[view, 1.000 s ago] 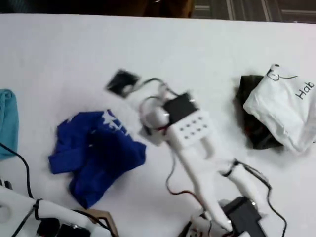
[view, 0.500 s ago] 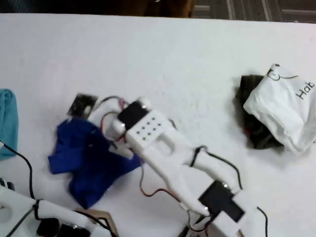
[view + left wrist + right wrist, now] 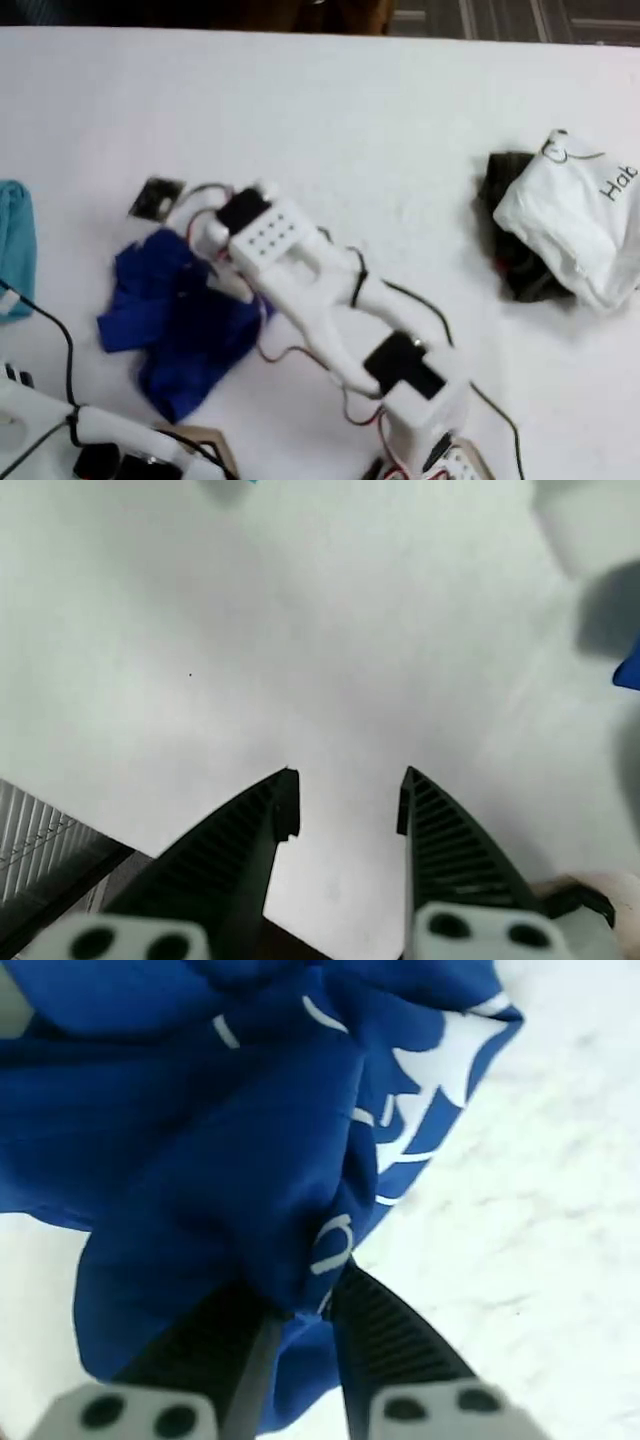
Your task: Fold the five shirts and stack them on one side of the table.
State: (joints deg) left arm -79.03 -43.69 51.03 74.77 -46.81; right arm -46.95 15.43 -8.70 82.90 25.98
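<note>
Blue shirt lies crumpled on the surface near the teal shirt. The right gripper has just swung over and pinches a fold of it, so flattening can likely start. The left gripper hangs spread over bare surface.

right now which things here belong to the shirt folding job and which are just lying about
Job:
- blue shirt, pinched by the right gripper
- teal shirt
- white shirt
- black shirt under the white one

Lying about:
- black cable
- wooden piece
- left gripper, open over bare table
</note>
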